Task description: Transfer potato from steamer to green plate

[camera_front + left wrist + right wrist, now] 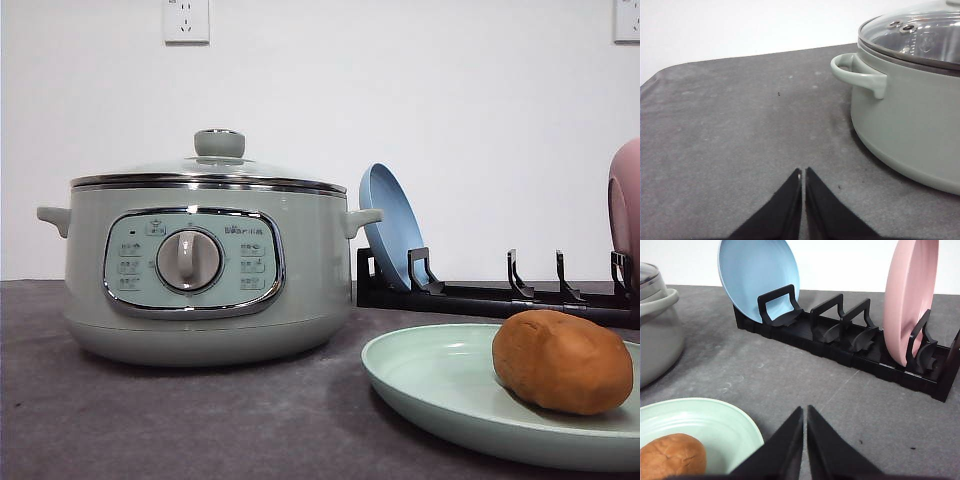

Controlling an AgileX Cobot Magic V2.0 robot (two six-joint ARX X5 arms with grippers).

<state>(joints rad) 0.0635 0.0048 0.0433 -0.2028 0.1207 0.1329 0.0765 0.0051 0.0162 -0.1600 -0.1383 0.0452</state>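
Potato (561,361): one, lying on its side on the green plate (430,375), toward the plate's right part in the front view; it touches nothing but the plate, so the transfer looks done.
Green plate: one, flat on the grey table (200,420) in front of the rack, set low and open so it can receive the potato.
Steamer (205,265): one, standing left of the plate and apart from it, its glass lid (210,170) seated on the rim, which suggests nothing more is to come out.
Rack (850,347): one black rack behind the plate, holding two plates on edge, a blue plate (757,277) at the steamer end and a pink plate (910,295) at the far end; the slots between them stand free.
Left gripper (803,172): fingertips pressed together, grasping nothing, over bare table beside the steamer's handle (857,75).
Right gripper (805,410): fingertips pressed together, grasping nothing, beside the green plate's rim and clear of the potato.
Sockets: two on the wall (185,20).
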